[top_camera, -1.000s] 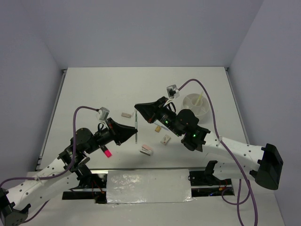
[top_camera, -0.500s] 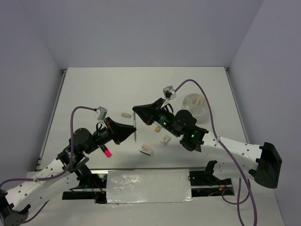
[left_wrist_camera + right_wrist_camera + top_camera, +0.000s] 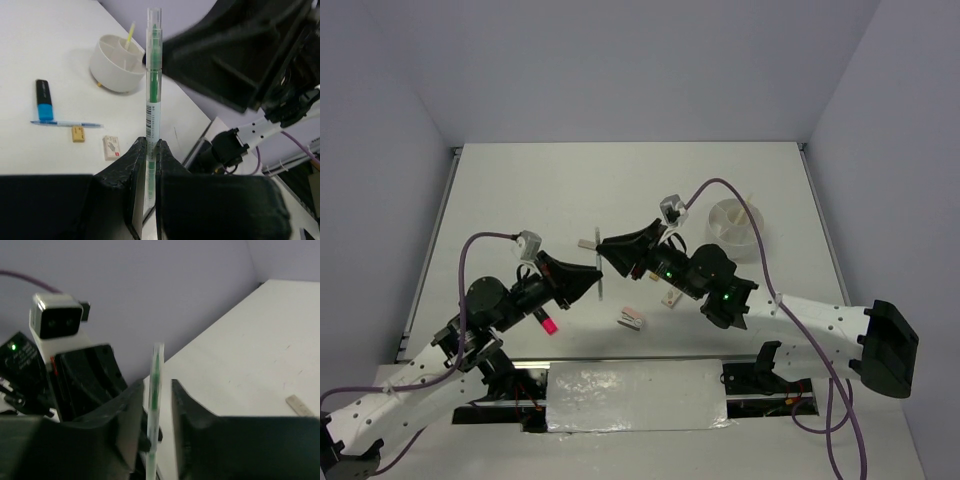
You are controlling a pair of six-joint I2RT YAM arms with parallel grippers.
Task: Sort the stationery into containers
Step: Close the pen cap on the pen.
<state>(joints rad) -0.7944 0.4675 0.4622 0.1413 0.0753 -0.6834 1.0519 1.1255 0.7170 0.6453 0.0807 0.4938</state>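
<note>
Left gripper (image 3: 150, 146) pinches green pen (image 3: 153, 75), tip inside the parted right gripper (image 3: 158, 386).

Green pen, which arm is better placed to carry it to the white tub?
Right. The right gripper straddles the green pen, jaws open, and the white tub stands on its side. The left gripper, shut on the pen, is farther away.

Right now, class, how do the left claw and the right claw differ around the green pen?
The left claw is shut on the green pen; the right claw is open, its jaws either side with gaps. The left claw holds the pen near its middle; the right claw straddles it farther along. Both are black, facing each other.
</note>
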